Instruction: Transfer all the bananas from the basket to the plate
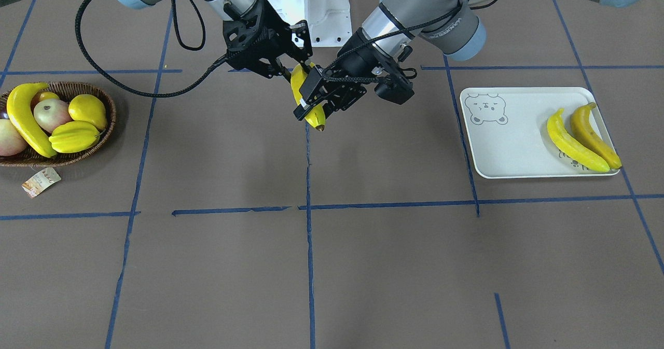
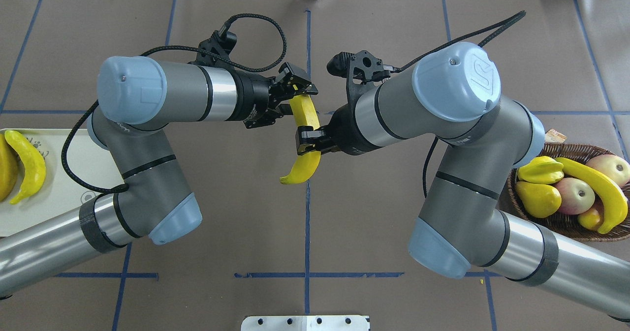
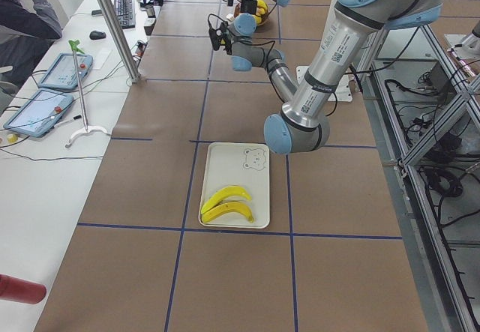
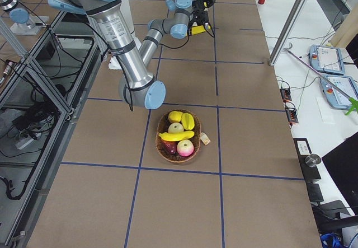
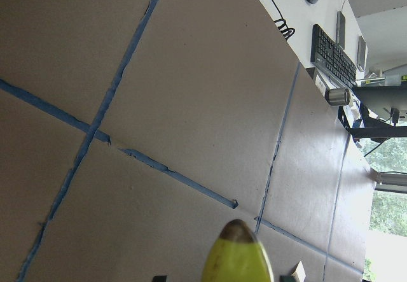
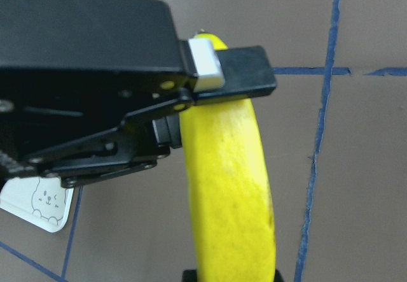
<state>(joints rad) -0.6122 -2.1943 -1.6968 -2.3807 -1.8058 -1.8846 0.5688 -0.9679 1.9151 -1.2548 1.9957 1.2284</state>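
Observation:
One banana (image 1: 315, 118) hangs in the air over the table's middle, held by my right gripper; it also shows in the overhead view (image 2: 305, 112). My left gripper (image 2: 299, 89) is closing on its far end, near the dark tip (image 5: 236, 256). My right gripper (image 2: 309, 144) is shut on its near half (image 6: 229, 186). Two bananas (image 1: 573, 147) (image 1: 594, 136) lie on the white bear-print plate (image 1: 508, 147). One banana (image 1: 23, 118) lies in the wicker basket (image 1: 78, 85), also in the overhead view (image 2: 598, 188).
The basket also holds a starfruit (image 1: 74, 136), a lemon (image 1: 88, 109) and apples (image 1: 51, 114). Its paper tag (image 1: 40, 181) lies on the table beside it. The robot's white base (image 1: 308, 7) stands behind the grippers. An operator (image 3: 22, 10) sits at a side desk.

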